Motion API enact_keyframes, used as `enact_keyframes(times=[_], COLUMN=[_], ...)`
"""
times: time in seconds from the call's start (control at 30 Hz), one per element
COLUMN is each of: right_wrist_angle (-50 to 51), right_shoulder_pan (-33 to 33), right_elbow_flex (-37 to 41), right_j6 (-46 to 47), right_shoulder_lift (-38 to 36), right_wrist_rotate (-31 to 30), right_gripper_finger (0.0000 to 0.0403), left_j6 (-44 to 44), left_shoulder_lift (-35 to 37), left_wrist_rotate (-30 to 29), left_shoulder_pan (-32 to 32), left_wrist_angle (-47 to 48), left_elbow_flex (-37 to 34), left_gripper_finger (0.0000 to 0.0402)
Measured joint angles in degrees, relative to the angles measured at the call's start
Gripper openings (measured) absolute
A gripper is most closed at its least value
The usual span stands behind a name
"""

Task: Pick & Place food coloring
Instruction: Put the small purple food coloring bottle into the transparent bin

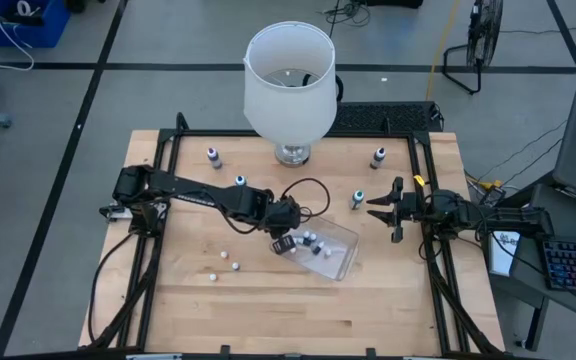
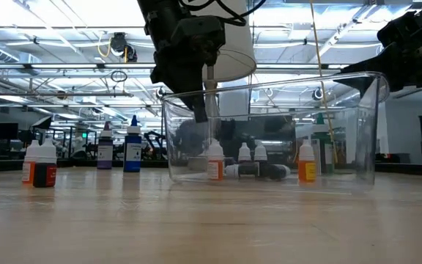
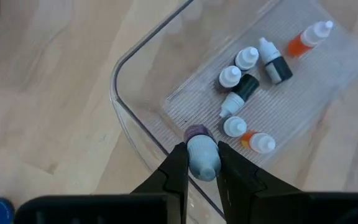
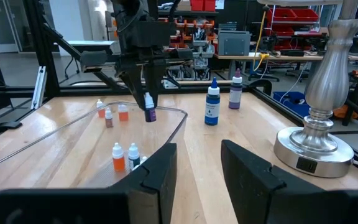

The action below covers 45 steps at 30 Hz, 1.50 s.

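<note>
A clear plastic tub (image 1: 346,262) lies at the table's middle, with several tiny food coloring bottles (image 3: 247,87) inside, some upright and some lying down. My left gripper (image 3: 202,152) hovers over the tub's left end, shut on one more small bottle (image 4: 149,112) with a pale cap and a purple body. My right gripper (image 1: 372,207) waits to the right of the tub; it is level, open and holds nothing. My left gripper pinches the bottle's upper part at the pale cap (image 3: 202,163) between its two fingers, one on each side. The fingers slant steeply down from above. The bottle stands upright, its purple body (image 4: 150,116) hanging below the fingertips, clear of the tub's rim (image 3: 120,106).
A lamp with a big white shade (image 1: 288,75) and a metal foot (image 4: 316,143) stands at the far middle. Loose bottles stand on the table around it (image 1: 214,156) (image 1: 240,182) (image 1: 378,157) (image 1: 358,199). Three tiny ones (image 1: 223,262) sit near-left of the tub.
</note>
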<state>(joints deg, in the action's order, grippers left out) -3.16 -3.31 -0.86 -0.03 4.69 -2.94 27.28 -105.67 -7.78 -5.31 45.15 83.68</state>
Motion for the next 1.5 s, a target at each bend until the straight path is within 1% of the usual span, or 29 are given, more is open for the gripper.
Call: enact_keyframes(times=[0.07, 0.13, 0.23, 0.5, 0.67, 0.8, 0.9, 1.0, 1.13, 1.5], right_wrist_angle=[0.0, 0.0, 0.0, 0.0, 0.0, 0.0, 0.0, 0.0, 0.0, 0.0], right_shoulder_pan=[0.0, 0.0, 0.0, 0.0, 0.0, 0.0, 0.0, 0.0, 0.0, 0.0], right_elbow_flex=[0.0, 0.0, 0.0, 0.0, 0.0, 0.0, 0.0, 0.0, 0.0, 0.0], right_j6=[0.0, 0.0, 0.0, 0.0, 0.0, 0.0, 0.0, 0.0, 0.0, 0.0], right_shoulder_lift=[0.0, 0.0, 0.0, 0.0, 0.0, 0.0, 0.0, 0.0, 0.1, 0.1], right_wrist_rotate=[0.0, 0.0, 0.0, 0.0, 0.0, 0.0, 0.0, 0.0, 0.0, 0.0], right_gripper_finger=[0.0114, 0.0114, 0.0114, 0.0114, 0.0114, 0.0114, 0.0114, 0.0114, 0.0114, 0.0114], left_j6=[-1.3, -3.6, -6.7, -12.3, -15.2, -17.1, -17.4, -19.1, -20.0, -19.6], left_shoulder_lift=[0.0, -0.2, -0.4, -0.2, -0.2, -0.2, -2.1, -5.0, -8.4, -11.4], left_wrist_rotate=[0.9, 3.4, 4.6, 3.8, 2.3, 2.2, 2.4, 4.3, 5.4, 6.3], left_shoulder_pan=[0.0, 0.0, 0.3, 1.5, 2.6, 3.1, 3.1, 2.7, 1.5, 1.3], left_wrist_angle=[-1.6, -3.6, -4.4, -4.4, -4.1, -3.8, -2.9, -2.0, -2.0, -2.7], left_elbow_flex=[0.0, 0.2, 1.6, 5.9, 7.2, 7.6, 7.6, 7.6, 7.5, 7.6], left_gripper_finger=[0.0059, 0.0059, 0.0059, 0.0059, 0.0059, 0.0059, 0.0059, 0.0059, 0.0059, 0.0059])
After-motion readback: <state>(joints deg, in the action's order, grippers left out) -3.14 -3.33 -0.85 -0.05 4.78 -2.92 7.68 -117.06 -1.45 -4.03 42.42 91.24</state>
